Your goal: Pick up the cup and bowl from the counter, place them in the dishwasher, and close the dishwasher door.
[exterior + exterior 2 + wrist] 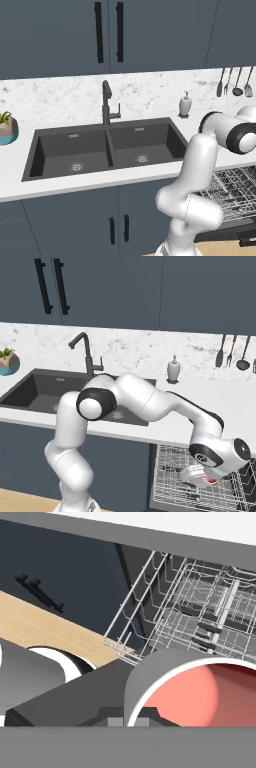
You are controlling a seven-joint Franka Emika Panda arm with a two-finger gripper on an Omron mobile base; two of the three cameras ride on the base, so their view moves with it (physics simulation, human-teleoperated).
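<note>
Marble counter (pixel 210 401), pincer (pixel 212 481) clamped on cup (pixel 190 687) over dishwasher (pixel 175 476) rack, hand view showing red inside

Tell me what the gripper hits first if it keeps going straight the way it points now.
Probably the dishwasher's wire rack. The gripper, shut on the cup, points toward it in the hand view; how far off is unclear.

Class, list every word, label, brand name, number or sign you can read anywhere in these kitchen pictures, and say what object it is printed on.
None: no readable text in any view.
The soap dispenser is plain white, with no label.
The cabinet doors, the faucet and the dishwasher rack bear no brand or number.
The cup in the shut tool is unmarked grey with a red inside.
</note>
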